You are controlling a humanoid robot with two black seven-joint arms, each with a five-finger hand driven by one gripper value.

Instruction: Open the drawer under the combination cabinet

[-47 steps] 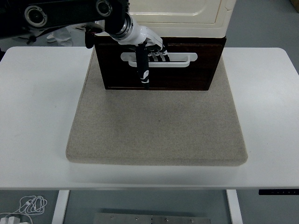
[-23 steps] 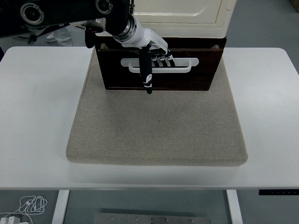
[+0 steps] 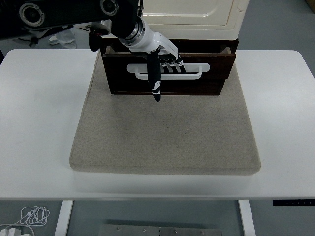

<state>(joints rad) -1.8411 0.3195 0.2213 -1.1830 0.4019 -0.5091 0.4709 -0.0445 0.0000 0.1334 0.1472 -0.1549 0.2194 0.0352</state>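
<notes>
A cream cabinet (image 3: 189,17) stands at the back of a beige mat (image 3: 165,130). Beneath it sits a dark brown drawer (image 3: 197,86) with a white bar handle (image 3: 194,70). The drawer sticks out a little from under the cabinet, its top edge showing. My left hand (image 3: 162,61) comes in from the upper left. Its fingers are hooked through the handle, and the black thumb hangs down over the drawer front. The right arm is out of view.
The mat lies on a white table (image 3: 34,113), whose near edge runs along the bottom. A coiled white cable (image 3: 29,216) lies on the floor at the lower left. Grey floor shows beyond the table.
The drawer has slid toward the near edge, drawn by my left hand on the handle. Its top rim now shows under the cabinet.
</notes>
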